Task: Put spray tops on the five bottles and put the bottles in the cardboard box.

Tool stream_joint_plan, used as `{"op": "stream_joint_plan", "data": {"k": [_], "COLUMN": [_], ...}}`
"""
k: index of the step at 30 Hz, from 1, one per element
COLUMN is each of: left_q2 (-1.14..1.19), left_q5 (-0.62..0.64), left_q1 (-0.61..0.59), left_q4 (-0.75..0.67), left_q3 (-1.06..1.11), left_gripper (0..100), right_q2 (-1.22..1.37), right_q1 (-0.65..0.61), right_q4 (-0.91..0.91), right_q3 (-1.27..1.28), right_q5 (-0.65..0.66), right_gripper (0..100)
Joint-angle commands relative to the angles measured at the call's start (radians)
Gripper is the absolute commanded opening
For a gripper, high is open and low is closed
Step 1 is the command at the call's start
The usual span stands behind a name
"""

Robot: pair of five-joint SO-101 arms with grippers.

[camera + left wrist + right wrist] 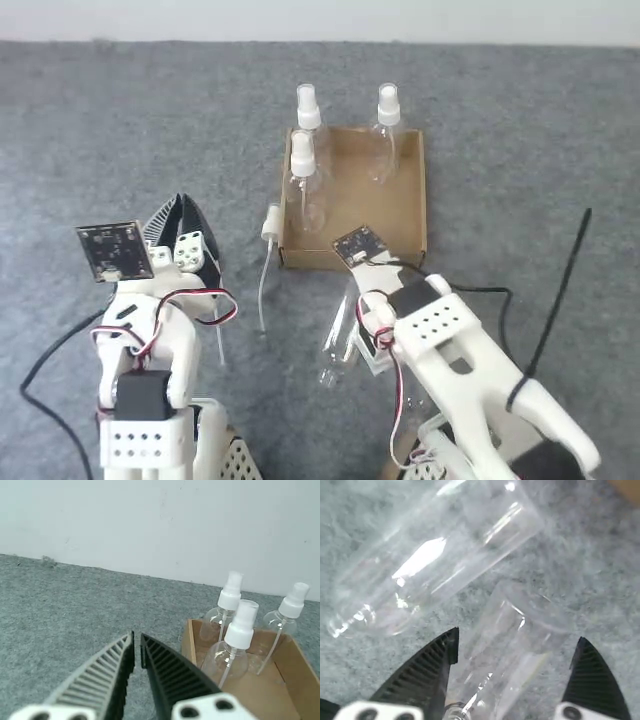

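Observation:
Three clear bottles with white spray tops stand in the cardboard box. A loose spray top with its long tube lies just left of the box. Two clear bottles without tops lie on the carpet in front of the box. One bottle lies beside my right gripper. The other bottle lies between the spread fingers of my right gripper, which is open and low over it. My left gripper is shut on nothing, left of the box, pointing toward the wall.
Grey carpet covers the table up to a white wall at the back. Black cables trail on the right and at the lower left. The right arm's body hides the carpet under it.

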Motion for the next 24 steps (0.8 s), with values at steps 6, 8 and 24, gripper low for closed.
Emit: {"op": "stream_joint_plan", "data": {"k": [6,8,24], "left_q2": [0.006,0.006,0.006], "left_q5": [0.002,0.002,0.002], "left_q1": [0.005,0.005,0.005], "left_q4": [-0.023,-0.023,-0.028], "left_q3": [-0.002,-0.002,0.007], "left_gripper": [1,1,1], "right_q2": [0.027,0.027,0.025], "right_q1": [0.053,0.099,0.366], "right_q4": [-0.016,-0.018,0.054], "right_q3": [-0.002,-0.002,-0.106], "right_q5": [-0.017,-0.017,0.061], "right_gripper": [29.6,29.2,2.4]}}
